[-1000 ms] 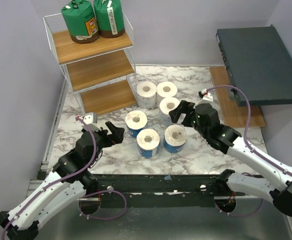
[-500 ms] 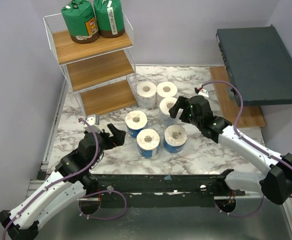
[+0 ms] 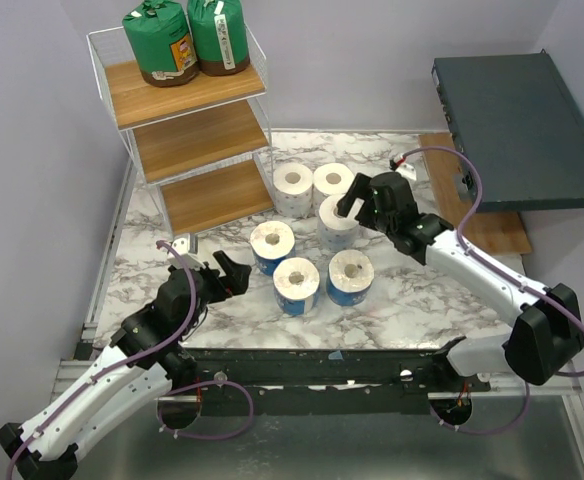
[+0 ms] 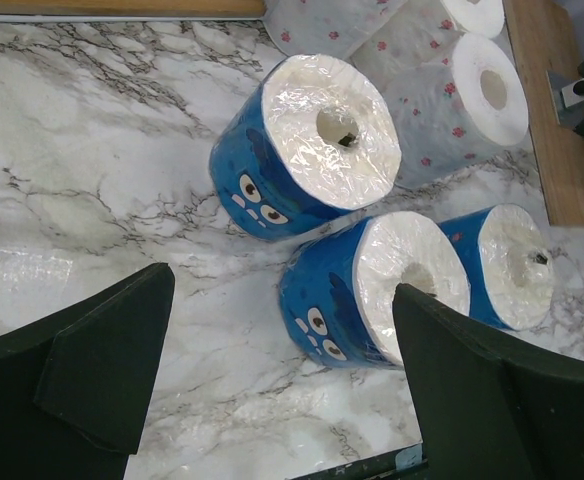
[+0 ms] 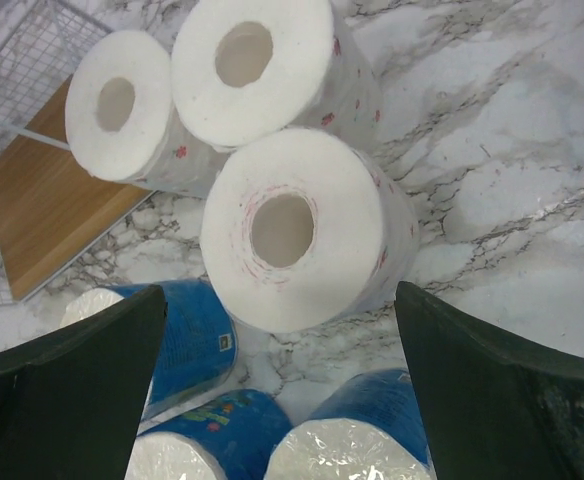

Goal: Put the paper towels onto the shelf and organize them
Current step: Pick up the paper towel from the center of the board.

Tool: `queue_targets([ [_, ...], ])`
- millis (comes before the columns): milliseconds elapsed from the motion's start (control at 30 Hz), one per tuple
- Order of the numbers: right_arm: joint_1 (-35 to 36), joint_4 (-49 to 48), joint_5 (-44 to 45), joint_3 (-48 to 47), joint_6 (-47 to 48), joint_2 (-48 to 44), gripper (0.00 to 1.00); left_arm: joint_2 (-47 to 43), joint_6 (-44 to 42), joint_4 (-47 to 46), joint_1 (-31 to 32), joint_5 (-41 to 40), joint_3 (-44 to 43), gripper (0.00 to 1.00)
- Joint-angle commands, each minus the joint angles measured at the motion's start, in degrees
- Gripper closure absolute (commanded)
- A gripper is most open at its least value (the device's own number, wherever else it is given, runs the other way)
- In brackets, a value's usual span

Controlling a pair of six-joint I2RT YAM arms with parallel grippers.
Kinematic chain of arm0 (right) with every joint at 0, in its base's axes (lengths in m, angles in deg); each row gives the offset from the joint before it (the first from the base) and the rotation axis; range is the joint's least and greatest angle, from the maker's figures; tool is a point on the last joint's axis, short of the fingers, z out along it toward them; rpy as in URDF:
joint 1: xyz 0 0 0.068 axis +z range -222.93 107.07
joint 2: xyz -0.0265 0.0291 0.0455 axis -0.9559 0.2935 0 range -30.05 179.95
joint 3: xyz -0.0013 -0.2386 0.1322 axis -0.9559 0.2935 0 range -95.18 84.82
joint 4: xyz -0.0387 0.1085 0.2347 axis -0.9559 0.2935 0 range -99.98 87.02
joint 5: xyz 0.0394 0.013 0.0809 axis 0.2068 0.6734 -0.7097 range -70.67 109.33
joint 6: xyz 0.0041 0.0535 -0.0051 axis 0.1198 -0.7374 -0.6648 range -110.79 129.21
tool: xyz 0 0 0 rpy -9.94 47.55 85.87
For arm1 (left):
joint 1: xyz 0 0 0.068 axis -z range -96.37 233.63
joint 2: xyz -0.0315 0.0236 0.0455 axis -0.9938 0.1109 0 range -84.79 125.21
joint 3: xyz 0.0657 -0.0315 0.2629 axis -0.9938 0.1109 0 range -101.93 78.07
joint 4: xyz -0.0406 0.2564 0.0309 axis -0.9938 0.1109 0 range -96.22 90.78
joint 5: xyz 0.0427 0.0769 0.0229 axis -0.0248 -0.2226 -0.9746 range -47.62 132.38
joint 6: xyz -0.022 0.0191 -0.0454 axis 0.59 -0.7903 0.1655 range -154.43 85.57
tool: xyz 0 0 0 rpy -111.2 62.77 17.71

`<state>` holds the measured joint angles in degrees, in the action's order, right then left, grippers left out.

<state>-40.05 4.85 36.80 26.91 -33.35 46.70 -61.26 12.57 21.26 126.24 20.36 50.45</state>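
Observation:
The shelf (image 3: 187, 130) stands at the back left, with two green bags on its top board. Three white rolls (image 3: 333, 183) and three blue-wrapped rolls (image 3: 297, 284) stand clustered on the marble table. My right gripper (image 3: 357, 200) hangs open just above the nearest white roll (image 5: 302, 230), which lies between and beyond its fingers (image 5: 72, 380), untouched. My left gripper (image 3: 234, 272) is open and low, left of the blue rolls. It faces the nearest blue roll (image 4: 377, 290), and nothing is between its fingers (image 4: 102, 360).
A dark grey flat box (image 3: 522, 130) sits at the back right over a wooden board (image 3: 472, 200). The shelf's bottom board (image 5: 52, 210) lies just left of the white rolls. A metal rail (image 3: 322, 365) runs along the table's near edge.
My right gripper has moved back and slightly left, from over the blue roll to over the nearest white roll. The left arm has barely shifted.

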Motion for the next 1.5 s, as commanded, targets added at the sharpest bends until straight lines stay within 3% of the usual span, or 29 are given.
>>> queue_targets([
  [0,-0.24,2.6,3.65,-2.58,-1.26,2.0,0.0,0.1,-0.68,-0.33,0.19,0.0,-0.65,0.05],
  [333,-6.61,-1.88,-12.54,-2.13,0.43,4.5,0.02,-0.2,-0.33,0.8,0.19,0.14,-0.77,0.05],
  [1033,-6.66,-1.21,-11.04,-3.04,2.98,11.7,0.23,3.26,1.07,-0.24,0.19,1.62,-1.37,0.05],
  [1467,-6.65,-0.09,-9.9,-6.55,3.27,15.21,0.3,2.2,2.17,0.86,0.19,1.22,-0.86,0.05],
])
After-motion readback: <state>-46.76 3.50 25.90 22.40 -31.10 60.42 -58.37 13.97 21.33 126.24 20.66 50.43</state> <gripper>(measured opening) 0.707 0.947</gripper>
